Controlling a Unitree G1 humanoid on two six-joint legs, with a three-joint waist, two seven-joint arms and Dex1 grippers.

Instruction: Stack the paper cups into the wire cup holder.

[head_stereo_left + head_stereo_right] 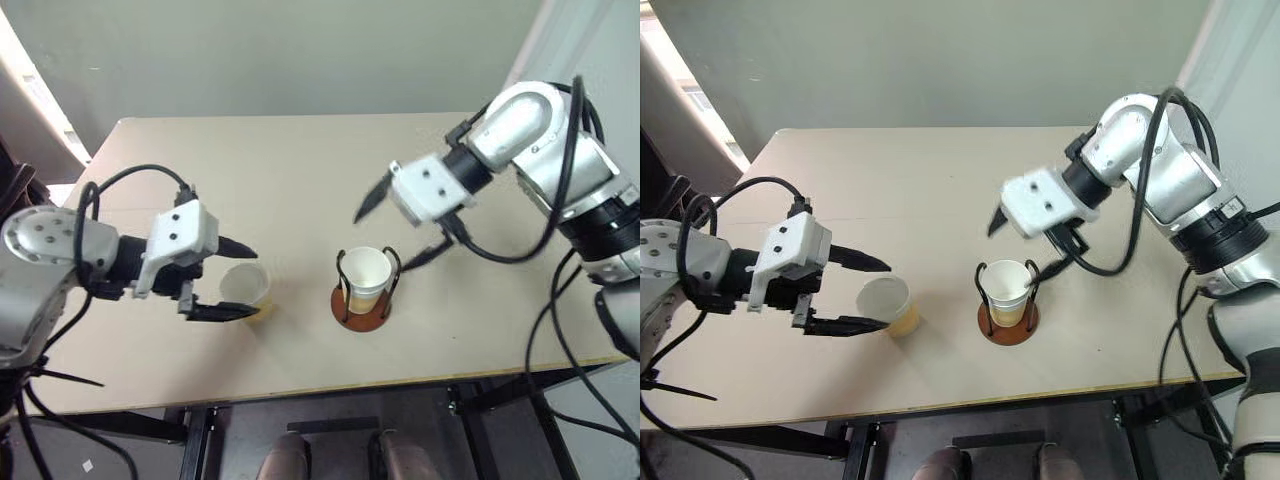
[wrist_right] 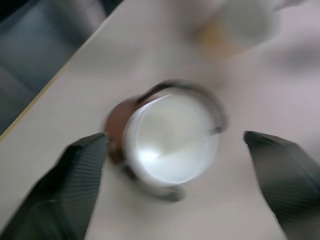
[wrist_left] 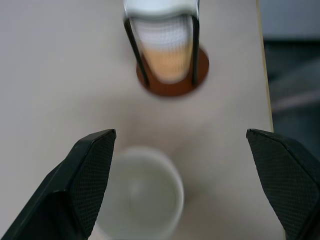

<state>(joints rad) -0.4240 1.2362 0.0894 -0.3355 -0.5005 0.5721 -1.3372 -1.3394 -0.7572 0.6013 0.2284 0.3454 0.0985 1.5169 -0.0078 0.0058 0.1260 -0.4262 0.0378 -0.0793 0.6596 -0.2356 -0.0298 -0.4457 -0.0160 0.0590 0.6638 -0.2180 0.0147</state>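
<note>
My right gripper [image 1: 402, 228] hangs above the wire cup holder [image 1: 364, 306], fingers spread wide w/ nothing between them. One finger points up-left over the table [image 1: 300, 170], the other reaches down toward the holder's right side, near its wire loop but I can't tell if it touches. In the right wrist view both fingertips [image 2: 75, 170] stand well apart on either side of the holder, looking straight down into a paper cup.

That paper cup [image 1: 367, 275] sits upright inside the holder, white rim above the black wire loops, tan body showing between the wires, reddish-brown disc base under it. Whether more than one cup is nested there I can't tell.

My left gripper [image 1: 232, 280] is also spread wide, holding nothing. It points to the right at the second paper cup [image 1: 246, 288], which stands upright on the table just left of the holder, apart from it. One finger passes behind the cup's rim, the other in front & lower; cup sits partly between the tips. Contact unclear. In the left wrist view the cup's white mouth [image 3: 142, 197] lies between my two fingers, closer to one of them, holder further ahead.

Holder & loose cup both sit toward the table's near edge.
</note>
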